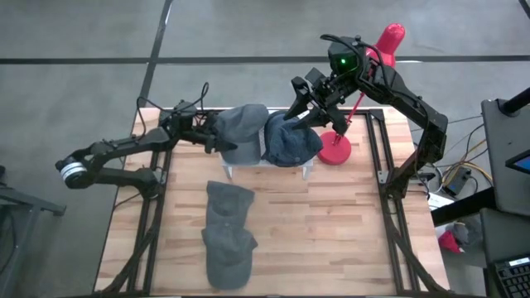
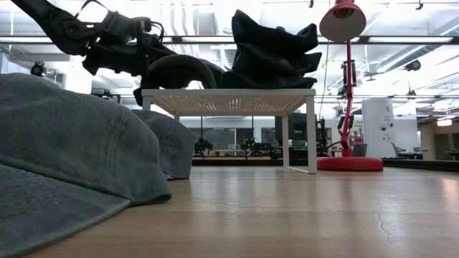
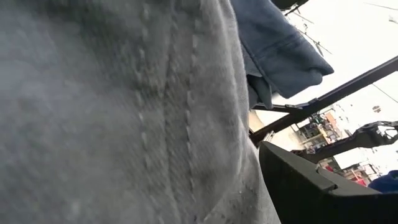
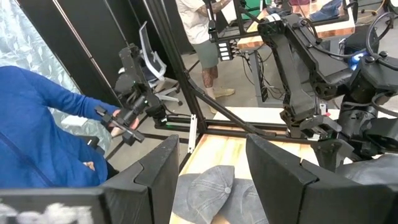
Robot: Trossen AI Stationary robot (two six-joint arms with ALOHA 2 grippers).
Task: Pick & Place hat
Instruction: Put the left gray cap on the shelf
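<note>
Hats lie nearest on the bench [image 1: 331, 240]: two grey caps [image 1: 228, 233] at about 6 o'clock, one overlapping the other, limp and untouched. Farther back, near 12 o'clock, a small white rack [image 2: 229, 99] carries two more. The grey hat [image 1: 240, 132] sits on its 9 o'clock side, and the left tool [image 1: 211, 136] is pressed into the cloth there; whether it pinches the fabric I cannot tell. The dark blue hat [image 1: 291, 142] slumps on the 3 o'clock side, with the right tool [image 1: 305, 98] well above it, fingers spread and empty. Beyond stands a red lamp [image 1: 339, 141].

Judging by the folds, these hats are light, soft and floppy; the stiffer brim or a bunched crown seam should give the surest hold.
</note>
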